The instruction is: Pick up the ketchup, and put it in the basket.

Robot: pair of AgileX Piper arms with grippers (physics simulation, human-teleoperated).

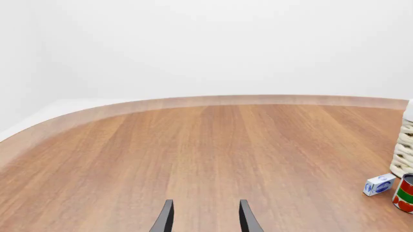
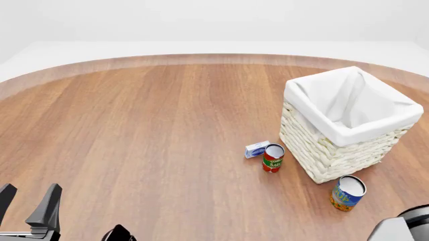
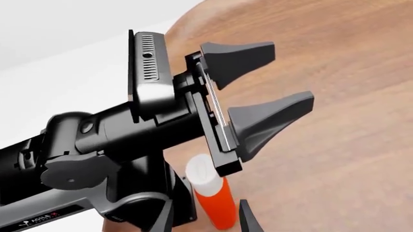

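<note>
Right wrist view: the only view that shows the ketchup [image 3: 212, 195], an orange-red bottle with a white round cap, standing on the wooden worktop [image 3: 335, 58] between the two dark fingertips of the right tool [image 3: 205, 217].
Right tool: its fingers are spread, one on each side of the bottle; whether they touch it cannot be told.
Same view, other arm: the left arm crosses the picture as a large dark body, its tool [image 3: 284, 75] showing two thick fingers held apart with nothing between them.
Front view: the ketchup does not appear here; the basket [image 2: 335, 145], cream-white wicker with a white cloth lining, stands on the right part of the worktop [image 2: 134, 125].
Beside the basket: a small blue-and-white box [image 2: 256, 149] touches or nearly touches a red-and-green can [image 2: 273, 158], both near the basket's left corner; a blue-and-orange can [image 2: 347, 193] stands just in front of the basket.
Arms in front view: the left tool [image 2: 27, 201] shows at the lower left edge, fingers parted; a pale part of the right arm [image 2: 402, 226] shows at the lower right corner, and a dark part of it at the bottom edge left of centre.
Left wrist view: the left tool [image 1: 205, 215] points over bare wood, released, its tips apart; the basket's edge [image 1: 403, 154], the box [image 1: 378, 184] and the red-and-green can [image 1: 405, 193] sit at the picture's margin.
</note>
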